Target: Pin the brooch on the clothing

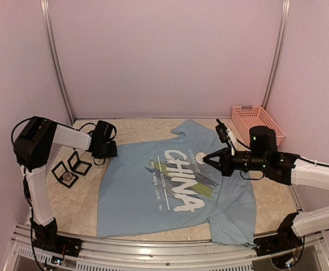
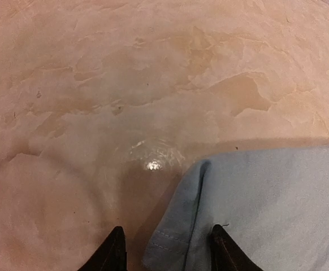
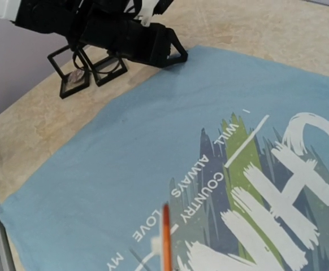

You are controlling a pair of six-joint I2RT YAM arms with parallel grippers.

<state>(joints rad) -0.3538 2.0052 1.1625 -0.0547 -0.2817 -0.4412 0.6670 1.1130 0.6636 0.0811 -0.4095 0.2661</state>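
Light blue T-shirt (image 1: 153,192) spread on desk (image 1: 74,209), left hand (image 2: 171,249) half-open astride its bottom hem corner, mid-left, right hand (image 1: 206,158) pinched closed over the lettering, centre-right

A pink slotted basket (image 1: 257,121) is seen upper right; two black square cases (image 1: 64,175) are set left on the beige worktop (image 1: 79,212).

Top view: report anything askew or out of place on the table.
The light blue short-sleeved T-shirt lies askew, its white CHINA lettering running diagonally, and its near right corner is rumpled at the front edge of the table. The small black square case sits open left of it. Nothing looks spilled or damaged.
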